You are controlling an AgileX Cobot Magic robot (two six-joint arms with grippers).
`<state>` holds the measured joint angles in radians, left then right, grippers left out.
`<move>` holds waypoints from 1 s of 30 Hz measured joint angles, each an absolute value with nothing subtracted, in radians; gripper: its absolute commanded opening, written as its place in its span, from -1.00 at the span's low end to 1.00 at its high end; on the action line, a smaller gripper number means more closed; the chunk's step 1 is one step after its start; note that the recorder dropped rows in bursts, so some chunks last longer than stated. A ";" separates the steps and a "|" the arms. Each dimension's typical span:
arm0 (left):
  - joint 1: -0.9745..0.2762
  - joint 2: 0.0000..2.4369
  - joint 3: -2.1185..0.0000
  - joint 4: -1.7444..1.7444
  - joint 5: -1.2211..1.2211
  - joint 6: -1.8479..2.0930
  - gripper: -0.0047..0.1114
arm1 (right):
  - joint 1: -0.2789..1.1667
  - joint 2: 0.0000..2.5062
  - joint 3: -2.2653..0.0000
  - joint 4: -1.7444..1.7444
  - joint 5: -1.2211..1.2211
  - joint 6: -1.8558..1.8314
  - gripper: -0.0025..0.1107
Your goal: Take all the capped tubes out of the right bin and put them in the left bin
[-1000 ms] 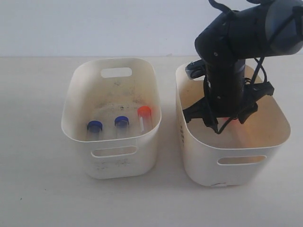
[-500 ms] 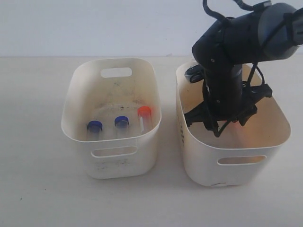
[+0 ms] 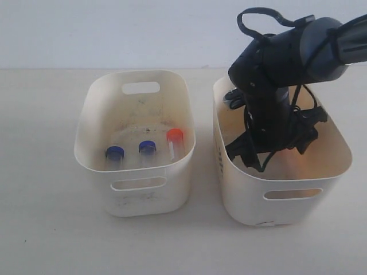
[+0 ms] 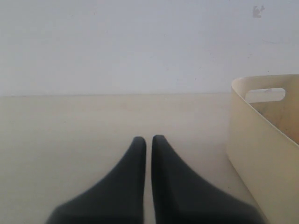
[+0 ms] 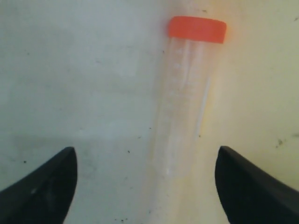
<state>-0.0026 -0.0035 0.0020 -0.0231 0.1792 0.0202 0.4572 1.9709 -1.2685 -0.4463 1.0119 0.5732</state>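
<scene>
My right gripper point(image 3: 278, 152) reaches down inside the right bin point(image 3: 246, 197), jaws spread wide and open. In the right wrist view a clear capped tube point(image 5: 187, 102) with an orange-red cap point(image 5: 197, 29) lies on the bin floor, its body running between the open right gripper point(image 5: 145, 151) fingers without touching them. The left bin point(image 3: 172, 195) holds three capped tubes leaning on its near wall: two blue-capped point(image 3: 114, 153) point(image 3: 147, 148) and one orange-capped point(image 3: 175, 137). My left gripper point(image 4: 148, 138) is shut and empty over the bare table, with the left bin point(image 4: 261, 140) off to one side.
The two bins stand side by side with a narrow gap between them on a pale tabletop point(image 3: 40, 172). The right arm's dark body point(image 3: 281, 57) and cables fill most of the right bin's opening. A white wall runs behind the table.
The right arm has sunk a little lower into the right bin and leaned slightly left. The tubes in the left bin have not moved.
</scene>
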 measured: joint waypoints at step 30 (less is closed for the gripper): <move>-0.003 -0.004 0.002 -0.023 0.179 0.020 -0.85 | 0.418 2.047 -1.273 -0.313 0.974 0.494 -0.88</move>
<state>-0.0026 -0.0035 0.0020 -0.0231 0.1792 0.0202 0.4184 2.0467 -1.2726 -0.3125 0.9741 0.4944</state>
